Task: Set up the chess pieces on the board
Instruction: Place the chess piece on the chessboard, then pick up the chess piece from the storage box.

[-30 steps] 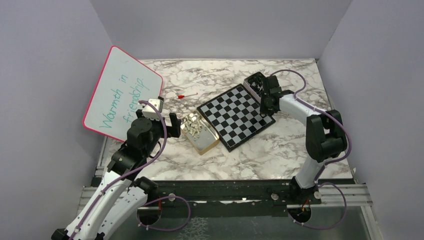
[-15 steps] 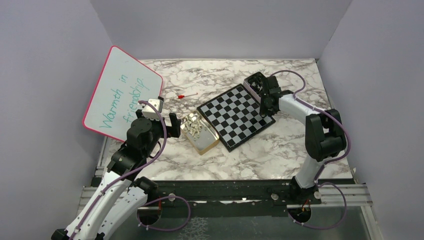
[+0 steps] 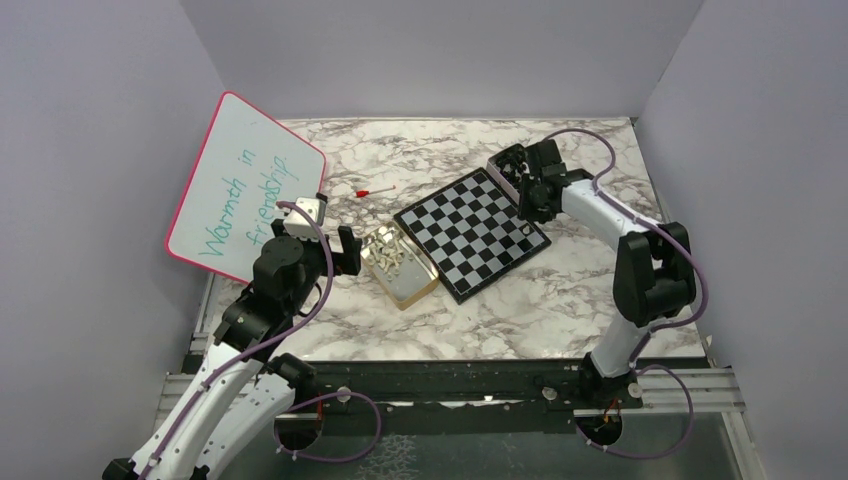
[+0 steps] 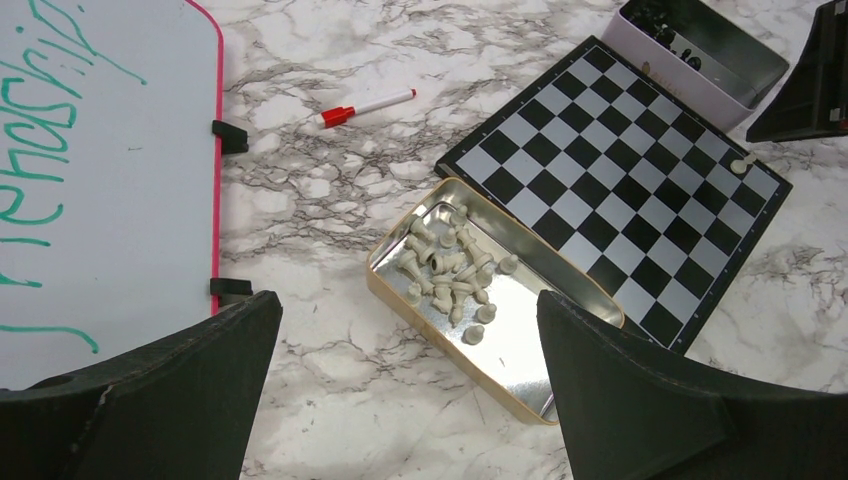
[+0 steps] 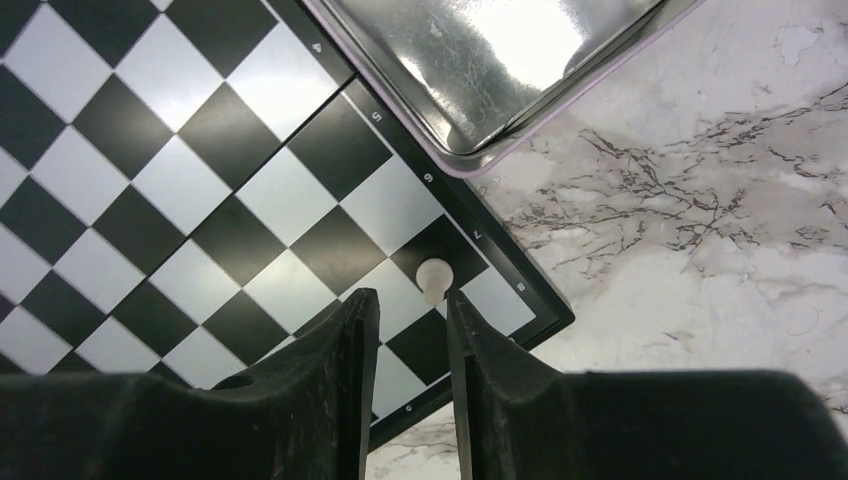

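The chequered board (image 3: 470, 235) lies mid-table, also in the left wrist view (image 4: 620, 160) and the right wrist view (image 5: 200, 230). One pale pawn (image 5: 433, 277) stands on a square by the board's right corner (image 4: 738, 166). My right gripper (image 5: 408, 305) hovers over that corner (image 3: 528, 210), jaws a narrow gap apart and empty, with the pawn just past its fingertips. Several pale pieces (image 4: 450, 270) lie in a gold tin (image 4: 520, 370). My left gripper (image 4: 407, 300) is wide open and empty beside that tin (image 3: 352, 250).
A silver tin (image 3: 508, 165) with black pieces (image 4: 660, 20) sits against the board's far right edge. A pink-framed whiteboard (image 3: 245, 185) leans at the left. A red-capped marker (image 3: 375, 189) lies between the whiteboard and the board.
My right gripper has risen a little over the board's right corner, leaving the pale pawn standing there. The left arm has not moved.
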`<state>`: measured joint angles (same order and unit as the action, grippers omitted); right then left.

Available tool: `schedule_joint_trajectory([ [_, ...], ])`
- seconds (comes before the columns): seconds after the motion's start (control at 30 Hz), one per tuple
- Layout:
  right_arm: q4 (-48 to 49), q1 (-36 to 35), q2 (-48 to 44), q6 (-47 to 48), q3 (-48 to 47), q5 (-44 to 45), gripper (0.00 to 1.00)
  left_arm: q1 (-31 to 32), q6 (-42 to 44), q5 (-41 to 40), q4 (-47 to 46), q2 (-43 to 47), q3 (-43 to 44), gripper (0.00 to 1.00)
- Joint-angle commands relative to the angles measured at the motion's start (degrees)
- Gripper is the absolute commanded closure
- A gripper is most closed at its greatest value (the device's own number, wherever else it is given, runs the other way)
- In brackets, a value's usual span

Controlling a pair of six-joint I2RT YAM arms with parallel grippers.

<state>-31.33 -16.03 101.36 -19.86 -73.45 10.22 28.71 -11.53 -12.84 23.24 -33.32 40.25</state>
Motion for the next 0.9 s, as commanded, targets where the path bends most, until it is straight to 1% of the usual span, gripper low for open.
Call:
schedule_joint_trajectory([
  [0.0,-2.9,0.2,-5.3,0.3,-2.2,-5.0,0.63,-0.1,0.2,0.9,-1.3,0.5,-0.6,0.01],
  [0.1,-2.1,-0.2,-7.9,-0.1,-1.3,-9.3,0.63,-0.1,0.1,0.8,-1.3,0.6,-0.5,0.01],
  [0.2,-1.3,-2.1,-10.1,-0.7,-0.4,-12.4,0.63,-0.1,0.3,0.3,-1.3,0.8,-0.5,0.01],
  [0.4,3.8,-9.6,-12.4,-3.2,2.5,-13.6,0.63,-0.1,0.2,-2.0,-1.2,1.4,-0.3,0.01],
  [0.5,6.0,-14.9,-11.5,-4.7,2.6,-13.8,0.64,-0.1,-0.1,-3.4,-0.8,2.3,-0.1,0.01],
  [0.7,9.3,-25.8,-7.1,-5.9,-0.4,-10.7,0.66,-0.1,-1.0,-7.1,-0.4,5.7,-0.2,0.01],
  [0.87,10.6,-31.2,-1.6,-6.8,-3.9,-8.0,0.69,-0.1,-1.3,-9.6,-0.1,8.0,-0.3,0.01],
])
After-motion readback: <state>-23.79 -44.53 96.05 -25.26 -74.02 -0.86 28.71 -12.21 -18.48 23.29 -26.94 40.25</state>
